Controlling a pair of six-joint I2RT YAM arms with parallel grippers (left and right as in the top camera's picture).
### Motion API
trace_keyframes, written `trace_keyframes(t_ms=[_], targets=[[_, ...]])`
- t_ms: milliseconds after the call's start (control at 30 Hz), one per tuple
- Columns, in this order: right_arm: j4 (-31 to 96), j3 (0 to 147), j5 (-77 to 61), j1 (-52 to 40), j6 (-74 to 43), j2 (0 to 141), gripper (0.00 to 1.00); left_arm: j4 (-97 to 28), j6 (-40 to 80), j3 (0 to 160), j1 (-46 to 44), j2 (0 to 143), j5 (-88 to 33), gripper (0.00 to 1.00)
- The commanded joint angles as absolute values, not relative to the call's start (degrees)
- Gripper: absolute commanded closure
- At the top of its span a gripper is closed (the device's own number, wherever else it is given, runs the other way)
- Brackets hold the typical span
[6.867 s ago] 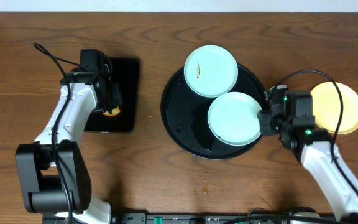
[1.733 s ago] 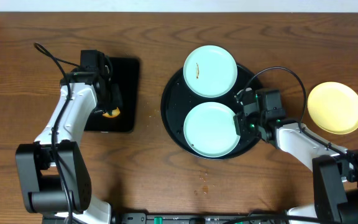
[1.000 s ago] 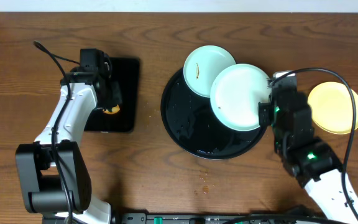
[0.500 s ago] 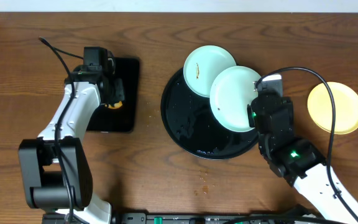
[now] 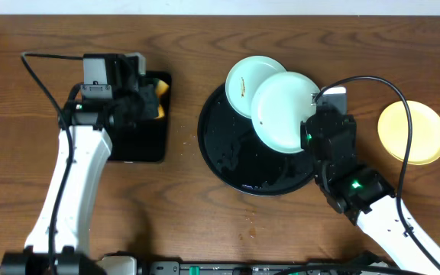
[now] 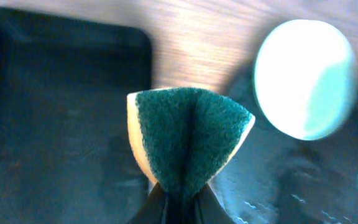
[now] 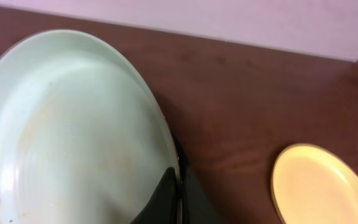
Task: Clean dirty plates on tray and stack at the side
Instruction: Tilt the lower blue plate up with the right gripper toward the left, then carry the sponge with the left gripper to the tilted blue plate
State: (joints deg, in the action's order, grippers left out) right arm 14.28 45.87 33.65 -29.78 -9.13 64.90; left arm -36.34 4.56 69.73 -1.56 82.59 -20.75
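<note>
RIGHT: with right gripper jaws clenched on the 4 o'clock rim of a smeared blue plate, now raised and tilted over the tray, partly covering the second blue plate | LEFT: with left gripper jaws pinching the sponge, just lifted from the rectangular tray, heading toward 3 o'clock | STACK: only the yellow plate on the bench | NEXT: probably wiping.

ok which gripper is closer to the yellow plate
Right. The right gripper, shut on a pale blue plate over the round tray, is close beside the yellow plate. The left gripper holds a sponge above the rectangular tray, on the far side.
</note>
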Motion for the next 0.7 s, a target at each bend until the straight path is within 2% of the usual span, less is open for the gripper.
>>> trace_keyframes(t_ms=[0, 367, 667], targets=[[12.1, 46.3, 34.0, -31.6, -4.2, 64.9, 0.99, -38.5, 5.2, 70.8, -5.2, 82.6, -30.8, 0.93], [10.5, 46.3, 35.2, -35.8, -1.0, 64.9, 0.99, -35.6, 7.9, 70.8, -20.8, 83.1, -33.0, 0.93], [9.5, 46.3, 36.8, -37.6, 0.4, 64.7, 0.99, -27.2, 16.1, 70.8, -26.0, 85.5, -33.0, 0.93]])
